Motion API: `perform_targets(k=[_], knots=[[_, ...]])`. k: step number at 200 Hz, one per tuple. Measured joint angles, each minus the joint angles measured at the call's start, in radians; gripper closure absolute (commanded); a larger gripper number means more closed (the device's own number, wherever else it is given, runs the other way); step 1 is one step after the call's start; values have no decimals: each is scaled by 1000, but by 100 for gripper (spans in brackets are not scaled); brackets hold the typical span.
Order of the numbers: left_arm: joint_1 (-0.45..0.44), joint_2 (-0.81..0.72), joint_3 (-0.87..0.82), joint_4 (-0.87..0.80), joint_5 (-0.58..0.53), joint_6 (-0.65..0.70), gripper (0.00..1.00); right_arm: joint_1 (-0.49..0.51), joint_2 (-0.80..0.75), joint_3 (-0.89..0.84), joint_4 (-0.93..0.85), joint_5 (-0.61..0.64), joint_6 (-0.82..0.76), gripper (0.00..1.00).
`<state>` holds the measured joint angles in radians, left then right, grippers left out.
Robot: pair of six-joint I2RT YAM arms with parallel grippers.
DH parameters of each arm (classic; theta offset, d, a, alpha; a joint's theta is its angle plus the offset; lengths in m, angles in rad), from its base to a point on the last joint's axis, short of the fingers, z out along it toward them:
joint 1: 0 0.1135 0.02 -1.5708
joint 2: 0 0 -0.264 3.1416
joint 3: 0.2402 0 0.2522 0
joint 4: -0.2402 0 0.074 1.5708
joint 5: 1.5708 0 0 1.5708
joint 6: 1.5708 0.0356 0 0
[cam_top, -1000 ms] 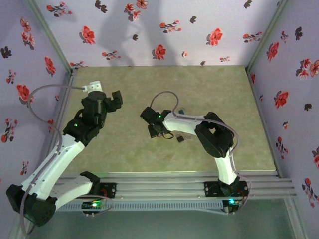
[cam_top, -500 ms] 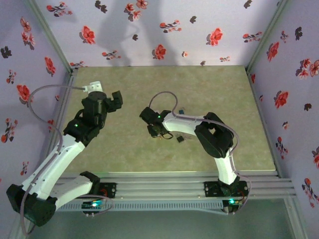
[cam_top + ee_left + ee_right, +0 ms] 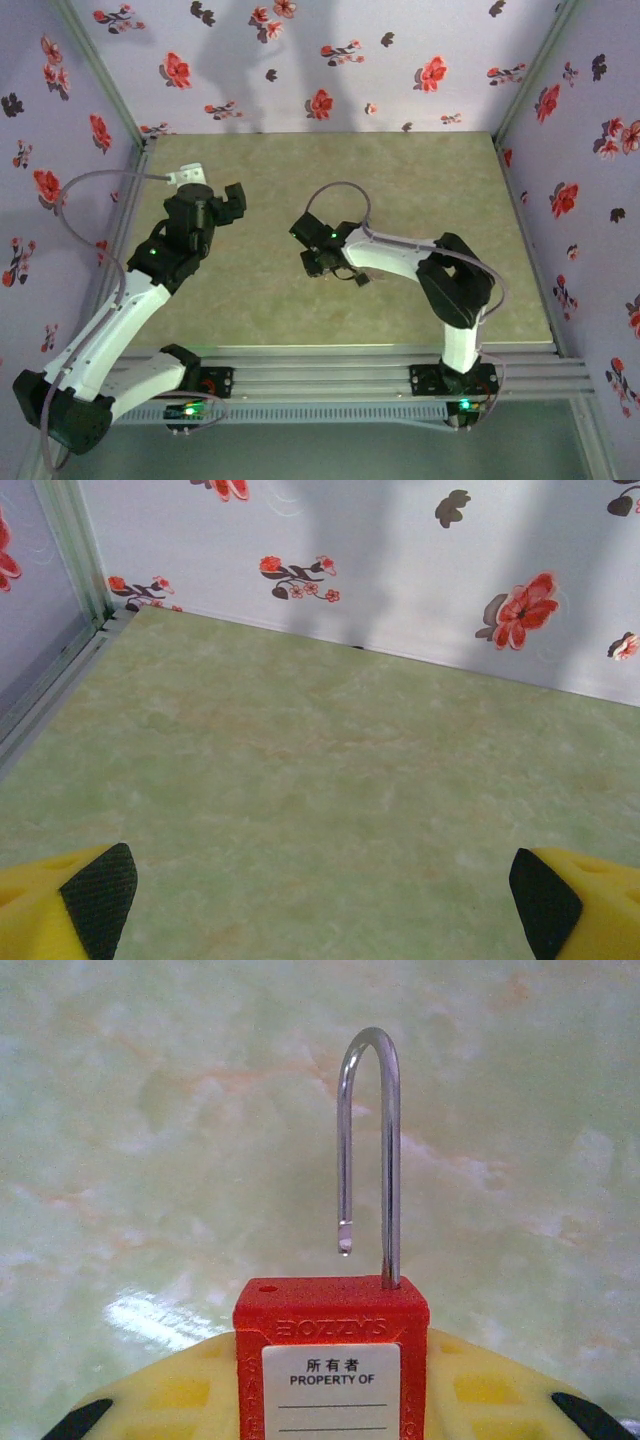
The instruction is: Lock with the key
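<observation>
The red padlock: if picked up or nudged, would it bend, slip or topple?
Probably stiff: the red padlock has a blocky moulded body and its metal shackle holds a clean arch. The shackle looks polished, so likely slippery; the flat-sided body, between the yellow fingers, seems the surer hold. Upright with that tall shackle, it might tip.

Ahead of my left gripper (image 3: 322,900) the tabletop (image 3: 330,780) lies bare right up to the floral back wall (image 3: 400,570) and the corner rail (image 3: 50,685), so I can pass freely there. Across the middle, my right arm (image 3: 400,258) and the padlock (image 3: 332,1310) at its tip, open shackle (image 3: 390,1180) jutting forward, stand in the way, with a bare gap between them and my left gripper.
</observation>
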<state>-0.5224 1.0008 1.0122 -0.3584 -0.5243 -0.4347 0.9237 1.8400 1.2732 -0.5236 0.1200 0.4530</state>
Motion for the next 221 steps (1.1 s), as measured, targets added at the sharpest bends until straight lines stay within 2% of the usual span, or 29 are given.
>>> perform_targets(k=[49, 99, 136, 193, 221], knots=[[0, 6, 0, -1, 0, 0, 0, -11, -127, -66, 53, -104, -54, 93], [0, 19, 0, -10, 3, -1, 0, -85, -212, -168, 132, -282, -62, 98], [0, 64, 13, -39, 40, -40, 0, -108, -267, -225, 177, -363, -68, 99], [0, 102, 25, -93, 220, -205, 0, -108, -368, -300, 250, -428, -72, 100], [0, 56, -86, -31, 347, -315, 0, -108, -394, -331, 284, -464, -70, 100]])
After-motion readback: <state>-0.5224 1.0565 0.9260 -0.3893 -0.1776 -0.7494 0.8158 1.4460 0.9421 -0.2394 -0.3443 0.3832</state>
